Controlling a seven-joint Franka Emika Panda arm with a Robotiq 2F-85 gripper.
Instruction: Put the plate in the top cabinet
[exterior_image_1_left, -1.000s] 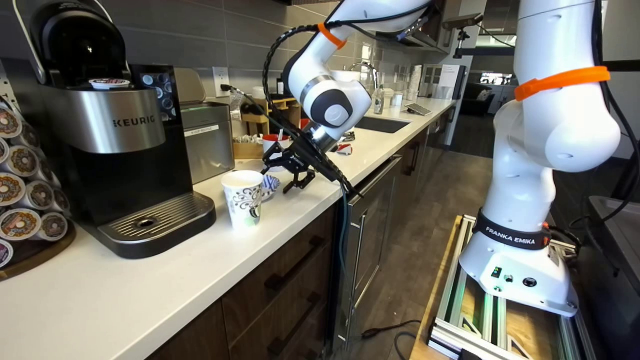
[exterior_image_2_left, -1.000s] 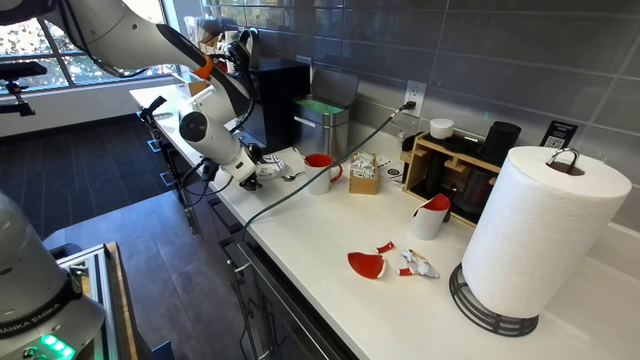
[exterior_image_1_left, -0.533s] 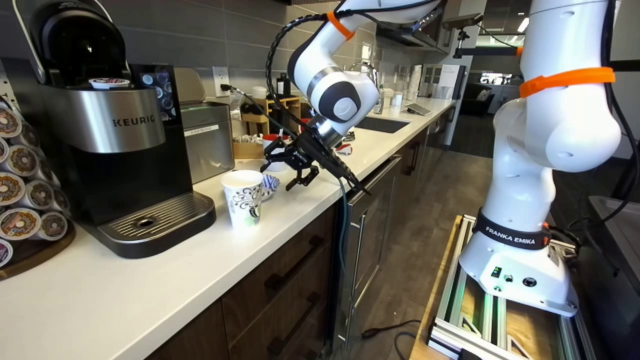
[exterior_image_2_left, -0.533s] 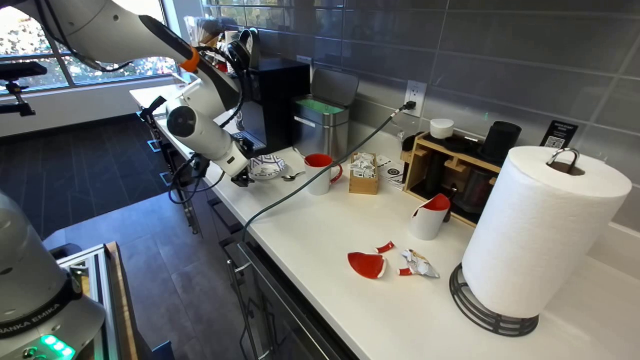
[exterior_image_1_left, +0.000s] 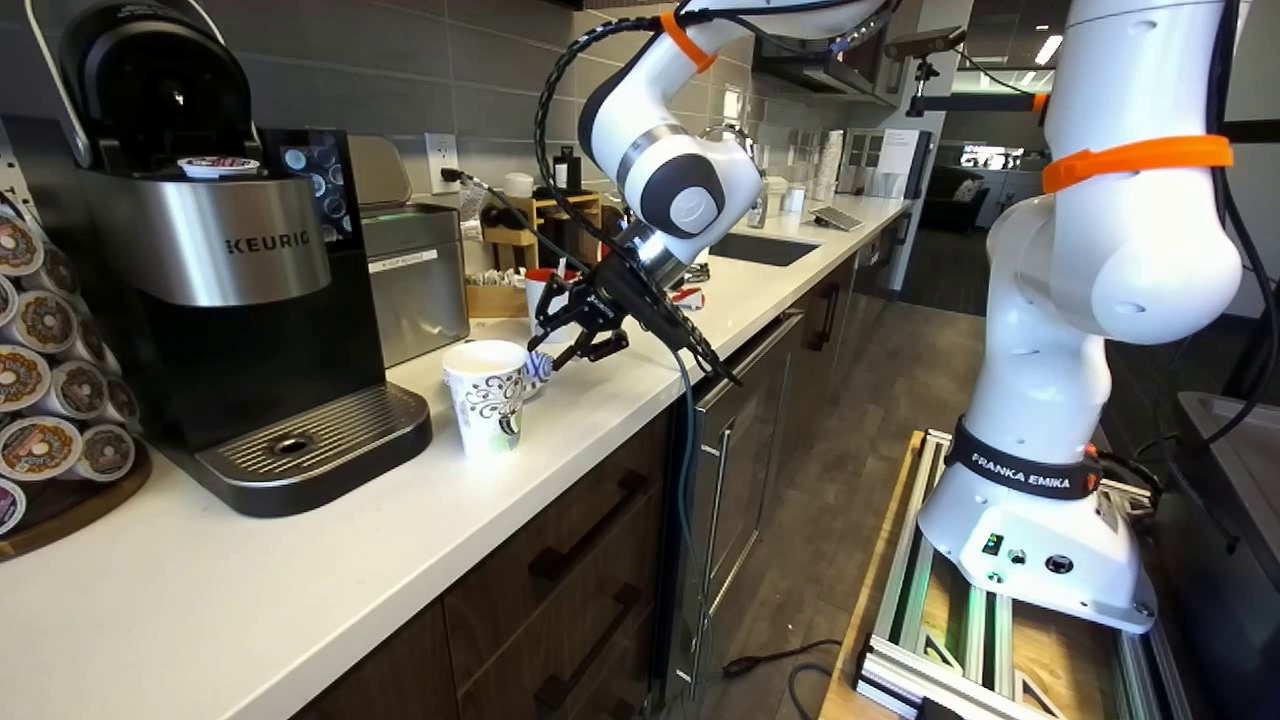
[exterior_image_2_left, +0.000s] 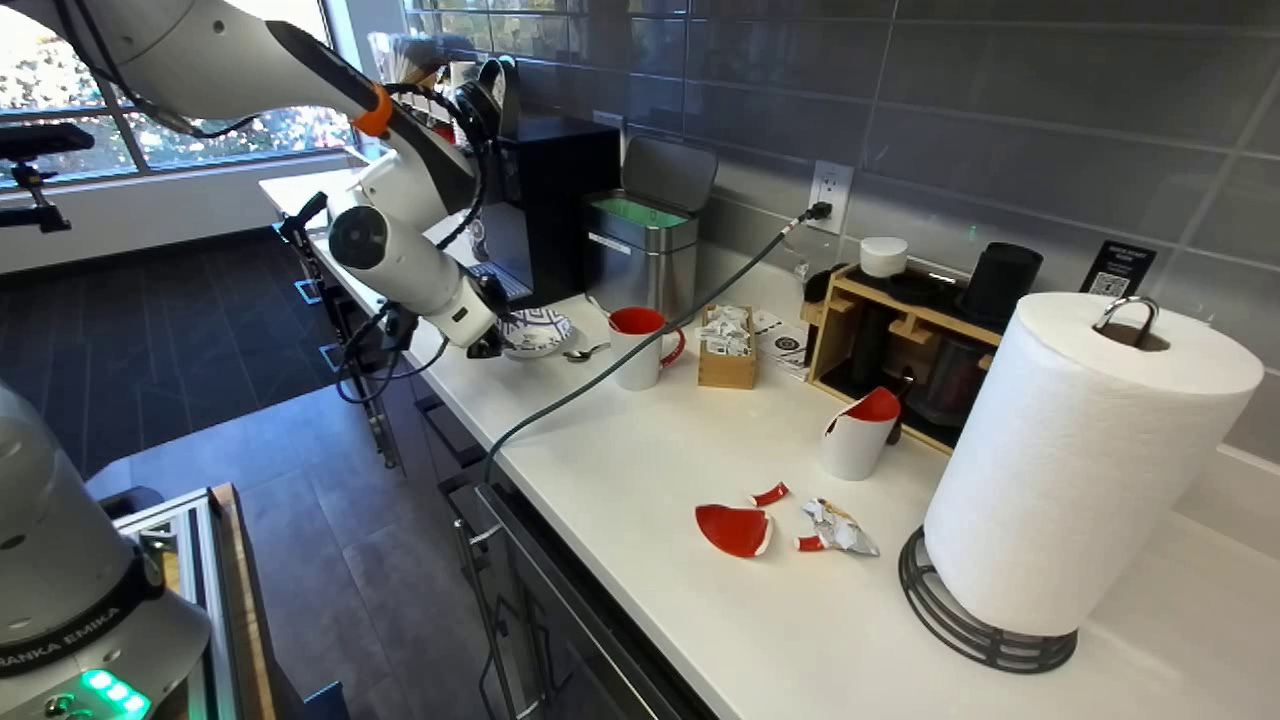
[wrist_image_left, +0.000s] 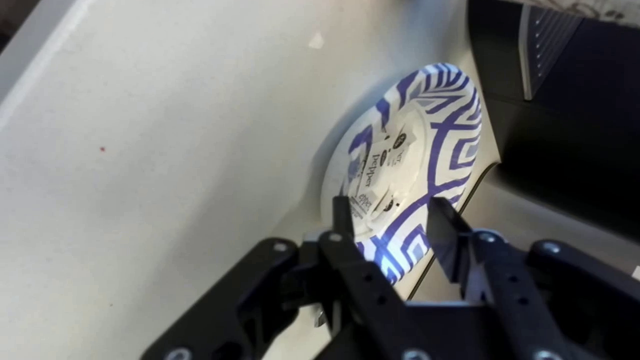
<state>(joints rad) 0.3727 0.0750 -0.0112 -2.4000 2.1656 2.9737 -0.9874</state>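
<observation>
The plate (wrist_image_left: 445, 165) is white with a blue-purple pattern and lies on the counter (wrist_image_left: 150, 200). White pepper packets (wrist_image_left: 372, 172) lie in it. The plate also shows in both exterior views (exterior_image_1_left: 537, 372) (exterior_image_2_left: 545, 330), partly hidden behind the paper cup or the gripper. My gripper (wrist_image_left: 390, 202) is part open, its fingers apart. In the wrist view its fingertips overlap the plate's near rim; whether they touch it I cannot tell. The gripper (exterior_image_1_left: 547, 355) hovers low over the plate in an exterior view. The inside of a top cabinet is out of view.
A paper cup (exterior_image_1_left: 485, 400) and a coffee maker (exterior_image_1_left: 220, 240) stand close to the plate. A red-and-white mug (exterior_image_2_left: 635, 360), a spoon (exterior_image_2_left: 585, 353) and a metal bin (exterior_image_2_left: 640, 240) are nearby. A cable (exterior_image_2_left: 610, 365) crosses the counter. Broken red mug pieces (exterior_image_2_left: 735, 530) lie further along.
The arm has moved slightly back and up, toward the left in an exterior view. The gripper's fingers have come closer together. The plate seems shifted very slightly.
</observation>
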